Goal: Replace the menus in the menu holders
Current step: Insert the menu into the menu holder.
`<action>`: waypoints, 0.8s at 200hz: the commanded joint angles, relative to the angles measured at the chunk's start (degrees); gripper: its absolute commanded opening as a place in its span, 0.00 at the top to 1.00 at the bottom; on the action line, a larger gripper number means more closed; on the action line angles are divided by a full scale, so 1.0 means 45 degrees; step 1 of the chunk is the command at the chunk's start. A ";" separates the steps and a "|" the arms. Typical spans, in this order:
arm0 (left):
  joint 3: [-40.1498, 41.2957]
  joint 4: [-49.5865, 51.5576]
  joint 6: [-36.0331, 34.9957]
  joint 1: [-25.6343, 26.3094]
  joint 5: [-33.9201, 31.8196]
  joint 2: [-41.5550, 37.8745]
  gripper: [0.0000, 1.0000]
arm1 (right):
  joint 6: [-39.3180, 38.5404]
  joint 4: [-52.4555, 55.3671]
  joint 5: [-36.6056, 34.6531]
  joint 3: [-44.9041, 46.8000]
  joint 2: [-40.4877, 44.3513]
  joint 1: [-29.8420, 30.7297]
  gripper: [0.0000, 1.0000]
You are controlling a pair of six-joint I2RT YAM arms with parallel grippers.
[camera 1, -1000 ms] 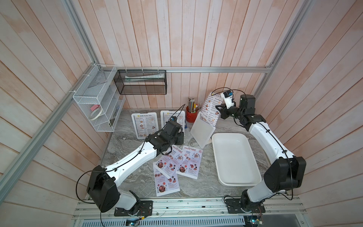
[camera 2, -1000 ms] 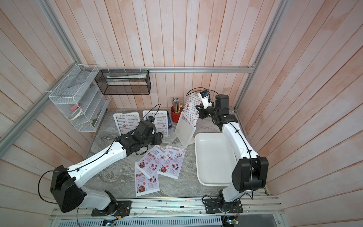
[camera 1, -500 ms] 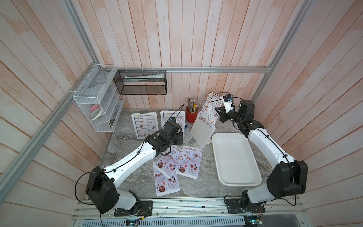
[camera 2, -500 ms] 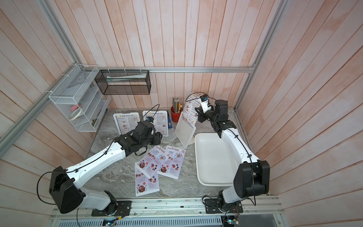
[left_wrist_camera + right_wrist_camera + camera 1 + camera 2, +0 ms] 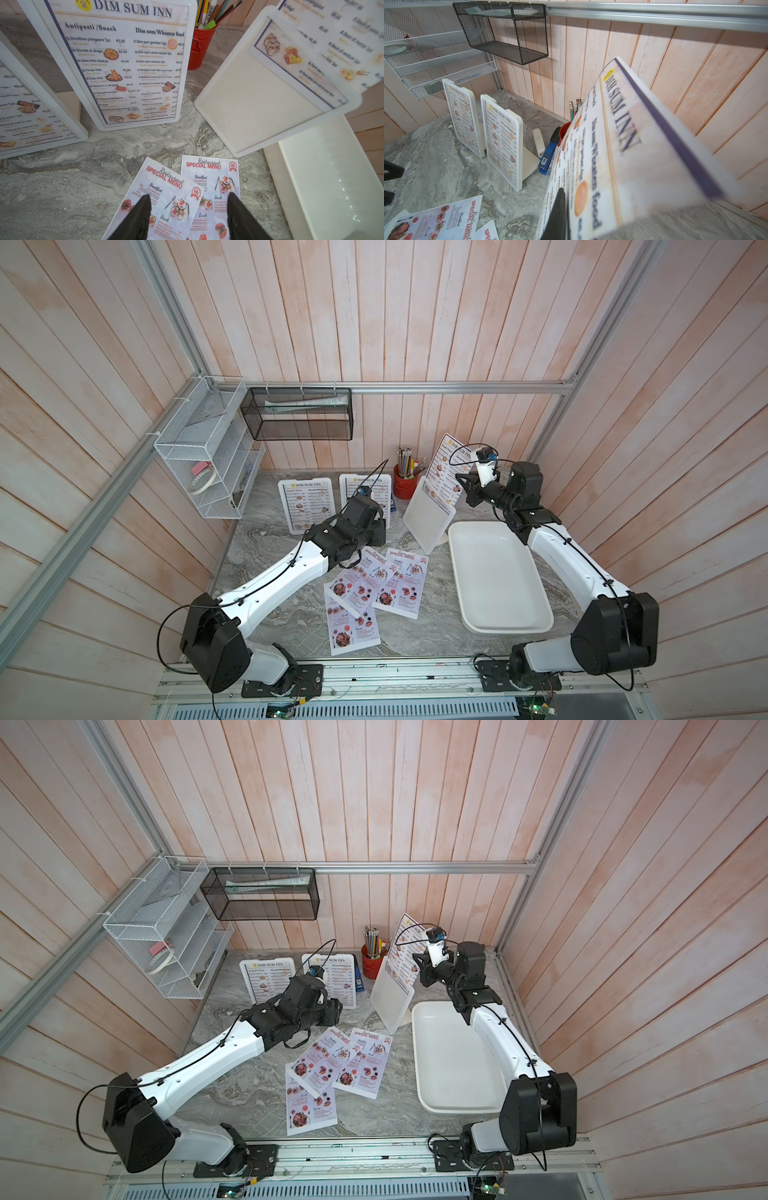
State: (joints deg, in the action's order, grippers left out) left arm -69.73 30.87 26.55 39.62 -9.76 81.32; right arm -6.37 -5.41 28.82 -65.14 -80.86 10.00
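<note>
Left arm [image 5: 286, 574] and right arm [image 5: 569, 568]: white rounded link shells, black joint housings; bulky black shoulder blocks [image 5: 615, 635]; thin black cables clipped along the links, looping free near the bases; black base plates [image 5: 282, 682] with screws; left gripper [image 5: 188, 194] has black tapered fingers; white wrist-camera mount [image 5: 484, 472].

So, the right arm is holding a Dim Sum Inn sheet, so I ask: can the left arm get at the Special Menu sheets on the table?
Probably yes: the left gripper hangs open above the Special Menu sheets, with nothing on or over them. Flat, overlapping paper may resist pinching.
</note>
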 commanded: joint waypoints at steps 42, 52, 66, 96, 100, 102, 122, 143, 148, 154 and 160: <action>0.0126 -0.0064 -0.0142 -0.0190 -0.0326 -0.0412 0.39 | 0.0453 -0.0279 0.0382 0.0620 0.0735 0.0293 0.88; 0.0165 -0.0083 -0.0155 -0.0238 -0.0351 -0.0490 0.39 | 0.0475 -0.0227 0.0288 0.0796 0.0846 0.0384 0.87; 0.0208 -0.0146 -0.0152 -0.0336 -0.0361 -0.0588 0.39 | 0.0526 -0.0152 0.0276 0.1008 0.1027 0.0501 0.85; 0.0278 -0.0199 -0.0246 -0.0541 -0.0429 -0.0759 0.38 | 0.0689 0.0452 -0.0079 0.1240 0.1305 0.0612 0.79; 0.0282 -0.0200 -0.0254 -0.0559 -0.0444 -0.0785 0.38 | 0.0748 0.0497 -0.0180 0.1268 0.1354 0.0610 0.77; 0.0282 -0.0191 -0.0259 -0.0580 -0.0447 -0.0795 0.38 | 0.0805 0.0508 -0.0253 0.1296 0.1379 0.0610 0.77; 0.0349 -0.0238 -0.0293 -0.0673 -0.0464 -0.0920 0.38 | 0.1097 0.0576 -0.0672 0.1371 0.1601 0.0615 0.70; 0.0454 -0.0385 -0.0264 -0.0740 -0.0362 -0.0981 0.37 | 0.1156 0.0987 -0.1331 0.0962 0.1603 0.0591 0.67; 0.0448 -0.0413 -0.0248 -0.0756 -0.0337 -0.0962 0.37 | 0.1126 0.1079 -0.1408 0.0865 0.1535 0.0590 0.67; 0.0441 -0.0425 -0.0241 -0.0766 -0.0295 -0.0961 0.37 | 0.1125 0.1118 -0.1475 0.0752 0.1473 0.0601 0.67; 0.0438 -0.0447 -0.0229 -0.0757 -0.0240 -0.0943 0.37 | 0.1124 0.1144 -0.1519 0.0648 0.1366 0.0591 0.67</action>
State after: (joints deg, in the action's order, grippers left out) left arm -68.47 30.24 26.11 36.51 -10.98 78.06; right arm -2.26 -2.44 25.21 -59.81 -74.46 12.56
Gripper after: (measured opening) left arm 0.625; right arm 0.332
